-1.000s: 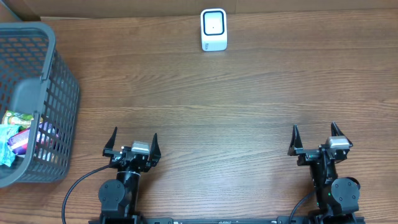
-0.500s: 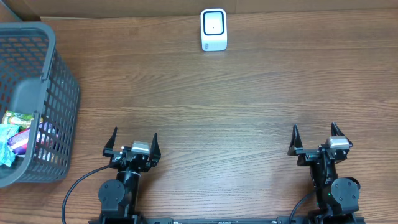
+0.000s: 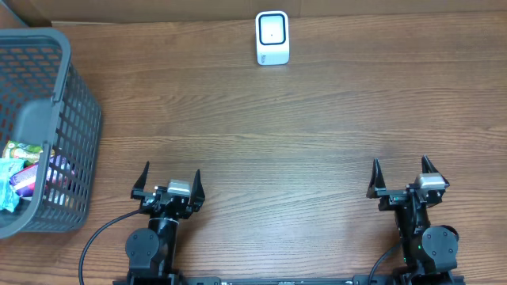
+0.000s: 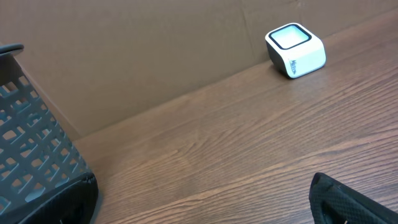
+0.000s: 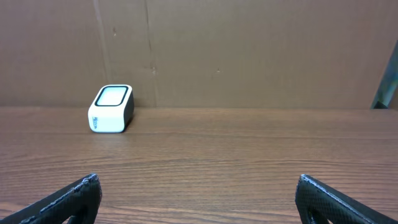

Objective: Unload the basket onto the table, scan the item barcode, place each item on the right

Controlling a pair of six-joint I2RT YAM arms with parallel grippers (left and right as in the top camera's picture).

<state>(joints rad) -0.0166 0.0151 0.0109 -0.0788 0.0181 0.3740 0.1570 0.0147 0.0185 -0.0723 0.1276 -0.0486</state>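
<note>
A white barcode scanner (image 3: pixel 272 37) with a dark-rimmed window stands at the far middle of the wooden table; it also shows in the left wrist view (image 4: pixel 296 50) and the right wrist view (image 5: pixel 112 117). Colourful packaged items (image 3: pixel 20 170) lie inside the grey basket (image 3: pixel 55 95) at the left; no barcode can be made out. My left gripper (image 3: pixel 170 177) rests open near the front edge, nothing between its fingers (image 4: pixel 348 200). My right gripper (image 3: pixel 400 169) is open and empty at the front right, its fingertips (image 5: pixel 326 199) wide apart over bare wood.
The mesh basket wall (image 4: pixel 31 149) stands just left of the left gripper. A brown cardboard wall (image 5: pixel 249 50) closes off the back of the table. Bare wood lies between both grippers and the scanner.
</note>
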